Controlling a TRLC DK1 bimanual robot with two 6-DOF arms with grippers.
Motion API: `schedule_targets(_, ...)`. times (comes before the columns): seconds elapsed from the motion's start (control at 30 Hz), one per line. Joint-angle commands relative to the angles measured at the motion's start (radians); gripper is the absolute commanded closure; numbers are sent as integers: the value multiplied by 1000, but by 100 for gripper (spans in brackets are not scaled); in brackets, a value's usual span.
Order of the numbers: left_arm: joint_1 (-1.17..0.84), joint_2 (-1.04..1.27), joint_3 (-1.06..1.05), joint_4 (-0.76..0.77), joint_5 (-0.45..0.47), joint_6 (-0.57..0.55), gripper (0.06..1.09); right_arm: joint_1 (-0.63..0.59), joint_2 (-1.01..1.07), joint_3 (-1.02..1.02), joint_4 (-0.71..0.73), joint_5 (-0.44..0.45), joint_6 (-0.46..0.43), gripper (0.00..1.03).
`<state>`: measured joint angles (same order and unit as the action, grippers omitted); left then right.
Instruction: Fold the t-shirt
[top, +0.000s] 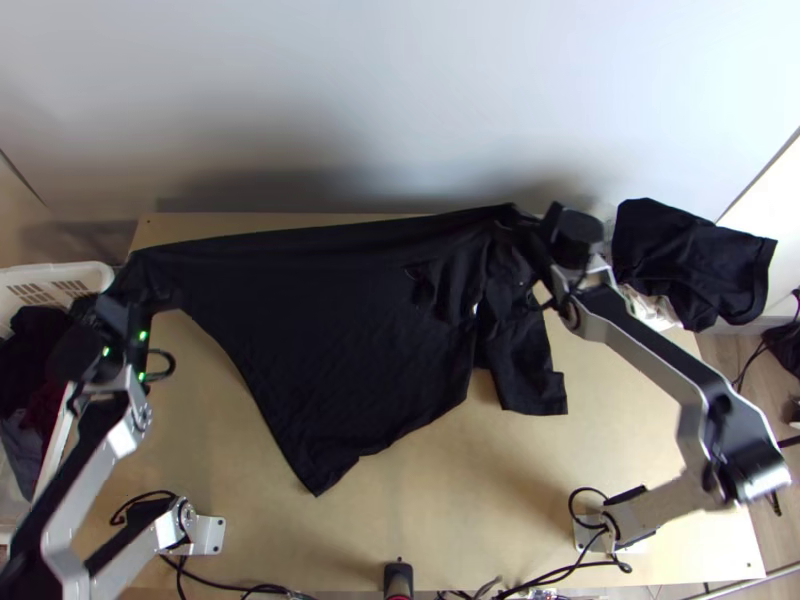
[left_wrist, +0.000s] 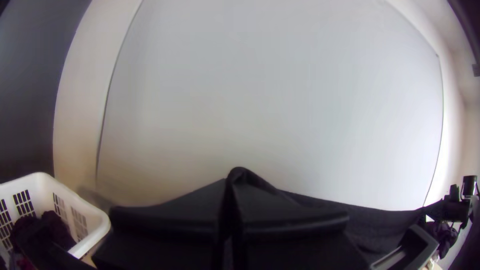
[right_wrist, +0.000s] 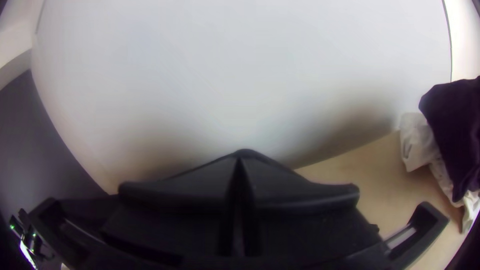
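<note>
The black t-shirt (top: 340, 330) is stretched between both grippers in the top view, its upper edge drawn taut and its lower part hanging or lying over the table, with bunched folds near the right end. At its left end is my left gripper (top: 130, 290); in the left wrist view the left gripper (left_wrist: 232, 185) is shut, a bit of black cloth pinched at its tips. My right gripper (top: 535, 235) holds the other end near the table's far edge, and in the right wrist view the right gripper (right_wrist: 240, 165) is shut on the cloth.
A white basket (top: 60, 272) with dark clothes stands at the left of the table (top: 500, 490). More dark cloth (top: 690, 260) lies over something pale at the far right corner. A pale wall (top: 400, 100) rises behind the table's far edge. Cables run along the near edge.
</note>
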<state>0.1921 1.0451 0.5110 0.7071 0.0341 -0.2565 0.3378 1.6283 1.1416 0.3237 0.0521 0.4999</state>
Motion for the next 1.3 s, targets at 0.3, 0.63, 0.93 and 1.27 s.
schedule_targets(0.3,-3,346,90,71,6,13,104,72,294,179,25,46,-43,93)
schedule_targets(0.63,-3,351,43,32,12,68,23,93,239,167,-196,40,-54,5)
schedule_targets(0.93,32,176,-71,-26,13,74,15,136,-67,-75,-258,26,-26,5)
schedule_targets(1.27,33,167,-112,-26,15,82,15,405,-33,-82,-430,-40,-37,6)
